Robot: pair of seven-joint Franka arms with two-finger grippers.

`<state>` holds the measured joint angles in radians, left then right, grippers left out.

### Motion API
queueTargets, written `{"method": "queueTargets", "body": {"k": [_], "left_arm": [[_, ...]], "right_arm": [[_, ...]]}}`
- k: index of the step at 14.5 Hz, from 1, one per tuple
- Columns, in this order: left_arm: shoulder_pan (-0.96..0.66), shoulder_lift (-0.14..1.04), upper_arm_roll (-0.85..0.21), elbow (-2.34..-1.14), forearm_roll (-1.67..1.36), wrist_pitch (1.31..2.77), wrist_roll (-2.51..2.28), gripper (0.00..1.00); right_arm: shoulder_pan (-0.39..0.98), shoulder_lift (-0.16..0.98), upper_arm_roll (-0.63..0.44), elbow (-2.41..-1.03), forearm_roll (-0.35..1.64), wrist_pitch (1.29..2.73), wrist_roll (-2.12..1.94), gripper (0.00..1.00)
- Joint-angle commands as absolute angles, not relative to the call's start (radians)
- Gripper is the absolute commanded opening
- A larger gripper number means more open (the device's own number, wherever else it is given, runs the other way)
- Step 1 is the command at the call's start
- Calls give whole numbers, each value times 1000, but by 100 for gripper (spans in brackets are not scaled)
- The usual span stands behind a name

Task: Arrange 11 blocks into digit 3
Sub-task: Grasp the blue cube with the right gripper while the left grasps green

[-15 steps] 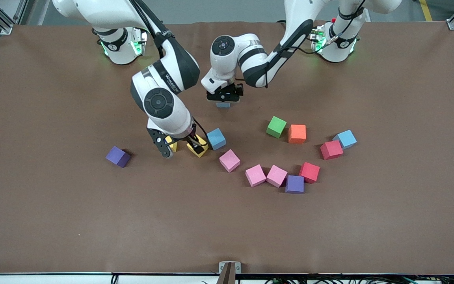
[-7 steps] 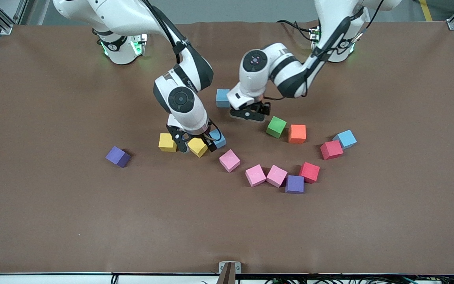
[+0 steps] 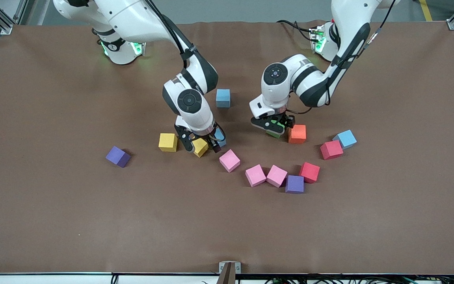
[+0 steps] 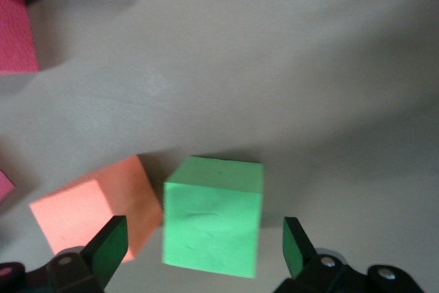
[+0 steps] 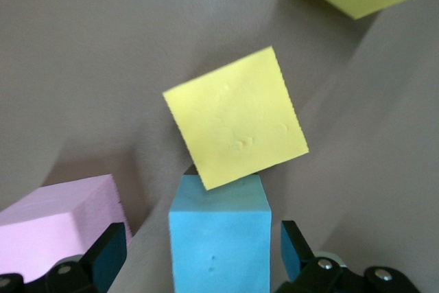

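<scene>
The small matte foam cubes lie loose across the middle of the brown cloth-covered table, and no part of the digit 3 is built yet. One light blue foam cube sits alone, farthest from the front camera; a yellow foam cube lies toward the right arm's end, with a second, turned yellow cube beside it touching another light blue cube. A pink foam cube lies nearer the camera, then two touching pink cubes with a purple cube against them; a second purple cube sits well apart toward the right arm's end. The green foam cube and the orange foam cube stand just beside each other, and a third blue cube touches a red cube; another red cube rests by the purple one. These look light, soft and slightly grippy, so a gentle pinch across two flat parallel faces should do, squarely, since a corner grip would likely twist them. The left gripper hangs low over the green cube, fingers spread wide and straddling it, holding nothing. The right gripper is spread just as wide about the blue cube by the turned yellow one, though whether its pads already touch foam is hard to judge
</scene>
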<state>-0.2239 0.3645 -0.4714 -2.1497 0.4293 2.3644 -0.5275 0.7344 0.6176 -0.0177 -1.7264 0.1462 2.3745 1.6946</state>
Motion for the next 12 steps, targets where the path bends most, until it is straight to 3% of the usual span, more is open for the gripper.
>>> {"method": "queueTargets", "body": {"k": [1, 3, 5, 6, 7, 9, 10, 12], "left_arm": [[-201, 342, -477, -2206, 460, 2448, -500, 99], [-196, 344, -477, -2218, 462, 2457, -485, 99], [-196, 351, -479, -2230, 462, 2464, -480, 99], [-196, 353, -479, -2236, 462, 2476, -480, 99], [-196, 357, -479, -2240, 462, 2490, -480, 99], [-196, 370, -479, -2243, 460, 2531, -482, 99], [-196, 379, -479, -2243, 460, 2549, -482, 99], [-195, 387, -477, -2243, 460, 2574, -480, 99]], "right_arm": [[755, 626, -25, -1733, 147, 2382, 1721, 99], [764, 626, -25, -1741, 147, 2379, 1726, 99], [765, 626, -25, -1743, 147, 2379, 1724, 89], [767, 626, -25, -1743, 146, 2379, 1724, 77], [770, 626, -26, -1743, 146, 2379, 1724, 58], [770, 626, -25, -1750, 147, 2379, 1729, 10], [770, 615, -25, -1770, 147, 2382, 1761, 1], [772, 576, -26, -1799, 147, 2366, 1836, 0]]}}
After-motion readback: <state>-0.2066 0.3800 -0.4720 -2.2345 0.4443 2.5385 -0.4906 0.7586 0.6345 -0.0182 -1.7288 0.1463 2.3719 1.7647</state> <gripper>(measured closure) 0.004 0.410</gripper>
